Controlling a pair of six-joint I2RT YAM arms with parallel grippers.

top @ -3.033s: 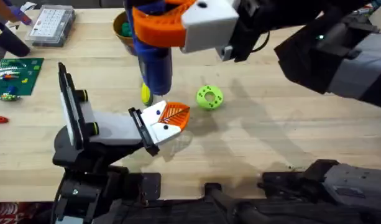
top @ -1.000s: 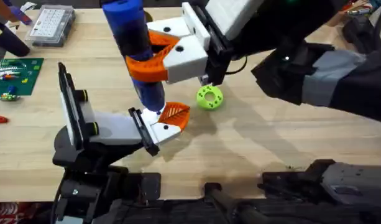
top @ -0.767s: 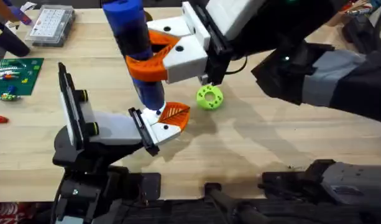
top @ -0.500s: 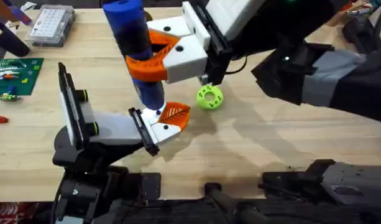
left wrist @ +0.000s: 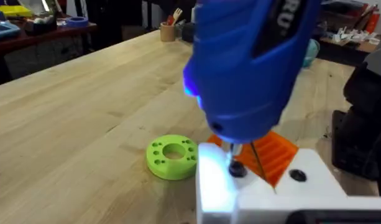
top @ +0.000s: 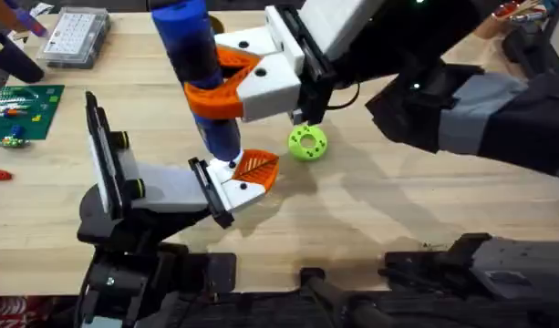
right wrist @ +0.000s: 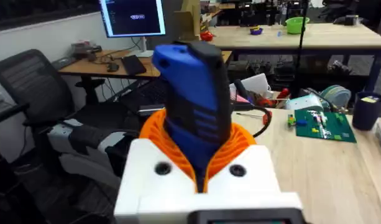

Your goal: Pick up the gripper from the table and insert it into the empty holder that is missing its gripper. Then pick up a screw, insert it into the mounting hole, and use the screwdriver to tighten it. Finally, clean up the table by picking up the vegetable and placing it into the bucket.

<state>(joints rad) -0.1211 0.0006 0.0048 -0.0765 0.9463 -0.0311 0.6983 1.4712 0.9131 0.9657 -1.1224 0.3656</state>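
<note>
Blue and thick, the screwdriver (top: 199,77) stands nearly upright in the right gripper (top: 226,84), whose orange ribbed fingers (top: 212,98) are closed around its body below the top cap. The right wrist view shows the same grasp, the orange pads (right wrist: 159,130) wrapping the blue barrel (right wrist: 196,112). In the left wrist view the thin metal tip (left wrist: 232,155) comes down onto a dark screw (left wrist: 237,169) seated in the white holder (left wrist: 265,186); a second dark hole lies just beside it.

On the holder (top: 235,185), the small orange ribbed gripper (top: 257,166) sits mounted at the end of the white-and-black arm (top: 151,187), which lies across the middle of the table (top: 370,210). Whether the left gripper is open or closed cannot be told from its wrist view.

A bright green ring (top: 307,142) with small holes rests flat on the wood just beside the holder, toward the right. At the far left edge lie a clear compartment box (top: 76,36) and a green circuit board (top: 22,111).
</note>
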